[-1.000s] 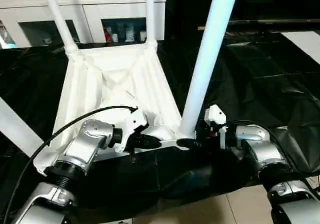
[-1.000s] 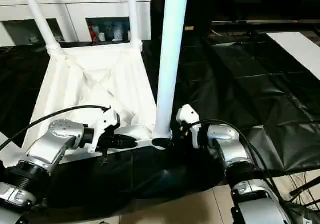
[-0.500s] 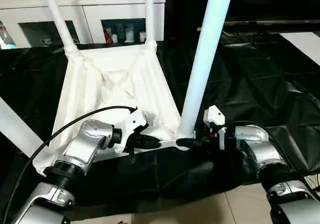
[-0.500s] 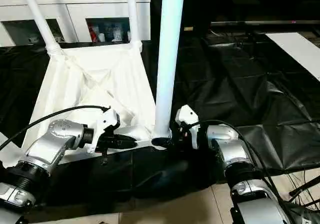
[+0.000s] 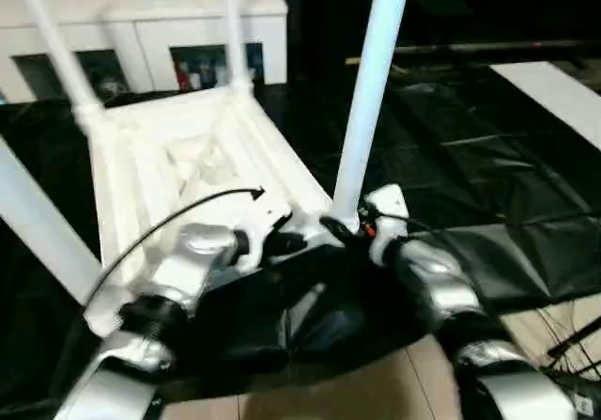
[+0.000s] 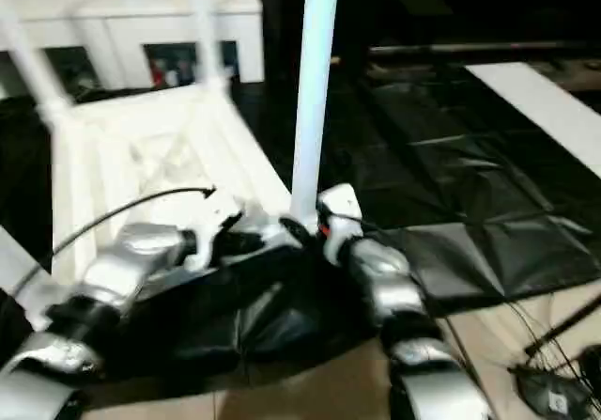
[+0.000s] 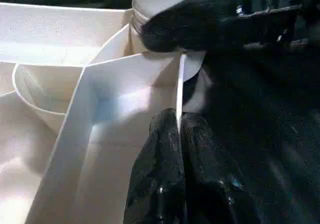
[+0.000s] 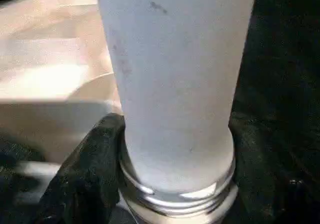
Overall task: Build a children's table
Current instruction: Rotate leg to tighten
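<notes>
Near edge: left tool (image 7: 179,134) pinching the thin rim of the upside-down white plastic ribbed tabletop (image 5: 178,171) on the black-draped worktop (image 5: 488,176). Right tool (image 8: 170,184) clamped round the base of the near-right white tapered leg (image 5: 368,91). Farther back, two more legs upright.

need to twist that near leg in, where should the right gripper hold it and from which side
Grip the near leg low, just above its threaded base beside the corner socket, coming in level from the robot's right. It stands upright and round, so the right gripper can straddle it there, as its fingers do now; the tabletop blocks the other side.
</notes>
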Controlling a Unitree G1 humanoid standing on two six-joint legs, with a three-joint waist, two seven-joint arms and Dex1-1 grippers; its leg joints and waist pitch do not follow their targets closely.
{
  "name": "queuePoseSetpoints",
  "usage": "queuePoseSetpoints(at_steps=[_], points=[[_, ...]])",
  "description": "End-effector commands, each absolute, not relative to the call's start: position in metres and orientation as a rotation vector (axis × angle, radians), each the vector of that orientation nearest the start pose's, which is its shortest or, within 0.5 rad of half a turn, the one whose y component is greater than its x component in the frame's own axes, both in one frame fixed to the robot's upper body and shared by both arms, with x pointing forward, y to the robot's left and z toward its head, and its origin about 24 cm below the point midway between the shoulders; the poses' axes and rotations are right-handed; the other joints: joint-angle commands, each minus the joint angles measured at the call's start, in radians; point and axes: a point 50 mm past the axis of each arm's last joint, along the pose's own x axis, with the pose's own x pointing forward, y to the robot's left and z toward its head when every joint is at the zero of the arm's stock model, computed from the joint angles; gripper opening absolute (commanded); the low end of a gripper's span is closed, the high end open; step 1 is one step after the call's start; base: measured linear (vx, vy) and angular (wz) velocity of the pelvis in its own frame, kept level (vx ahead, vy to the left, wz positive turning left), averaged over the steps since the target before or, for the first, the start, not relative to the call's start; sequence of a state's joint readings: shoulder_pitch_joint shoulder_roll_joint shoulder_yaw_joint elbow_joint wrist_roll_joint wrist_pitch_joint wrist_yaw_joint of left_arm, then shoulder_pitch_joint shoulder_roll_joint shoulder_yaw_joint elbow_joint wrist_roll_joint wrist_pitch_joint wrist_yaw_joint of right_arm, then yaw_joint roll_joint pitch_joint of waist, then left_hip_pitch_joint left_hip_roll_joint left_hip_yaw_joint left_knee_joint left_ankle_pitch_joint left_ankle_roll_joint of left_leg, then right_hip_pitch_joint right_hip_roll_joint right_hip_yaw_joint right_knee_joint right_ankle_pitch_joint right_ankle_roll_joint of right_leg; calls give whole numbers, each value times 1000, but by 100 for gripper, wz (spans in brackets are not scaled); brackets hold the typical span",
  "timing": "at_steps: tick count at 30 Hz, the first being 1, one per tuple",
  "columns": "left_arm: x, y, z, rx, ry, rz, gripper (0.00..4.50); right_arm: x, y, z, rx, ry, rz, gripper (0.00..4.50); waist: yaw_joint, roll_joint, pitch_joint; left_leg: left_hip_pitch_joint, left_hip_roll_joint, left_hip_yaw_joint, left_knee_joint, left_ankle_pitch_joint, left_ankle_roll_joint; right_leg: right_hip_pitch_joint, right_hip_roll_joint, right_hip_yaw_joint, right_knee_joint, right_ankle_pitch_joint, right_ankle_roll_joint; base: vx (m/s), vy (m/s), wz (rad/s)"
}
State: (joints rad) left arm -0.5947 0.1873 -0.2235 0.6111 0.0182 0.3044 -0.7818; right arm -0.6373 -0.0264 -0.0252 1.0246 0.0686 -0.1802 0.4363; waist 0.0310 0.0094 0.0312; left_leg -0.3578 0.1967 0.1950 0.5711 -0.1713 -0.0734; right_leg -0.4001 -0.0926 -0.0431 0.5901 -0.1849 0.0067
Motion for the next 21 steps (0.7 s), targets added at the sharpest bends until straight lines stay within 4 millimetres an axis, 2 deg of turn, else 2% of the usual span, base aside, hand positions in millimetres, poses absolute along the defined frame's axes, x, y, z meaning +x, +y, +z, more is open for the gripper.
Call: queuePoseSetpoints(at_steps=[1, 2, 4, 6, 7, 8, 10, 15, 17, 18, 19, 21], points=[[325, 81, 18, 204, 540, -887, 0, 333, -68, -3, 115, 332, 471, 272, 0, 1, -36, 13, 21, -28, -80, -467, -3, 14, -47, 20, -106, -563, -120, 0, 0, 0], [325, 77, 18, 208, 536, -885, 0, 332, -62, -4, 95, 342, 457, 272, 0, -2, -35, 13, 22, -28, -81, -466, -4, 13, -46, 19, -108, -557, -119, 0, 0, 0], [326, 74, 18, 208, 532, -892, 0, 328, -51, -5, 33, 346, 507, 272, 0, 0, -37, 14, 21, -30, -84, -480, -7, 14, -44, 17, -107, -539, -115, 0, 0, 0], [325, 74, 19, 212, 525, -919, 0, 328, -51, -4, 40, 329, 529, 272, 0, -1, -39, 10, 22, -31, -88, -481, 1, 18, -43, 17, -105, -502, -118, 0, 0, 0], [324, 76, 20, 215, 524, -928, 0, 328, -52, -3, 74, 321, 530, 272, 0, -1, -39, 9, 23, -30, -89, -480, 4, 18, -42, 18, -104, -488, -121, 0, 0, 0], [324, 76, 20, 217, 524, -931, 0, 329, -54, -2, 97, 315, 527, 307, 0, 0, -39, 9, 23, -29, -89, -481, 8, 16, -41, 20, -103, -462, -129, 0, 0, 0], [323, 78, 20, 216, 525, -950, 0, 331, -57, 1, 145, 295, 519, 342, 0, 0, -39, 11, 23, -26, -88, -489, 14, 16, -41, 23, -102, -444, -143, 0, 0, 0], [319, 83, 19, 238, 519, -1010, 0, 335, -65, 6, 134, 255, 520, 385, 2, -1, -41, 7, 23, -23, -88, -458, 22, 20, -43, 24, -100, -421, -155, 0, 0, 0], [317, 87, 20, 245, 517, -1035, 0, 336, -71, 8, 102, 240, 542, 390, 0, -1, -41, 2, 24, -23, -89, -440, 27, 26, -44, 25, -98, -407, -163, 0, 0, 0], [316, 89, 20, 249, 516, -1048, 0, 336, -74, 9, 81, 233, 559, 406, 4, 1, -42, 6, 25, -22, -89, -429, 29, 23, -45, 26, -99, -404, -165, 0, 0, 0], [311, 93, 22, 255, 489, -1129, 0, 335, -81, 9, -12, 225, 642, 406, 5, -1, -43, 9, 25, -20, -87, -423, 31, 22, -45, 26, -100, -397, -168, 0, 0, 0], [305, 96, 23, 253, 484, -1196, 0, 332, -88, 8, -84, 226, 723, 406, 8, 0, -45, 1, 28, -18, -87, -373, 43, 30, -44, 27, -89, -323, -190, 0, 0, 0]])
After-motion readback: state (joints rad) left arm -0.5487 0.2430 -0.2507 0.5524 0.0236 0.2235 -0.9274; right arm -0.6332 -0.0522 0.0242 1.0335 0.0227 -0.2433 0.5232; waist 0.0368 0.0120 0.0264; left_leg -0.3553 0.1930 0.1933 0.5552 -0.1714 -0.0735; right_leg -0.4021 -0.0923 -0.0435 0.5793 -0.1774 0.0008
